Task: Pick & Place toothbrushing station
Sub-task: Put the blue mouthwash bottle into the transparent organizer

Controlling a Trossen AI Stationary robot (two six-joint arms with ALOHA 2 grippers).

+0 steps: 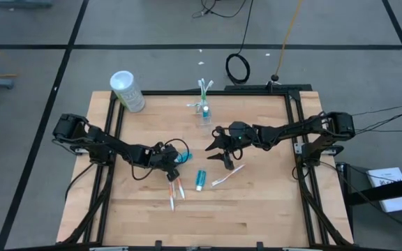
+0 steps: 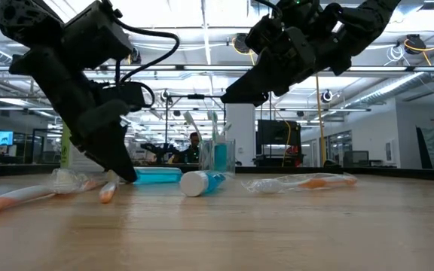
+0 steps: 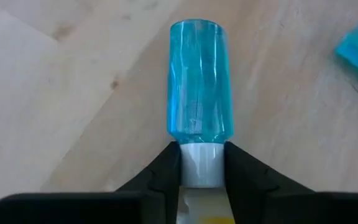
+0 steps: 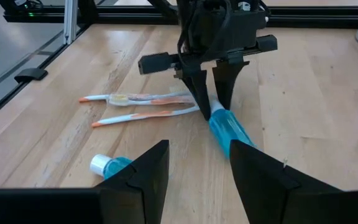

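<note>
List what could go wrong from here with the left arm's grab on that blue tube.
1. The left gripper pinches the blue toothpaste tube only at its white cap, so the body may swing or slip out on lifting.
2. Two orange toothbrushes lie right beside the fingers and could get dragged.
3. The right gripper hovers open close by; the arms might collide.
</note>
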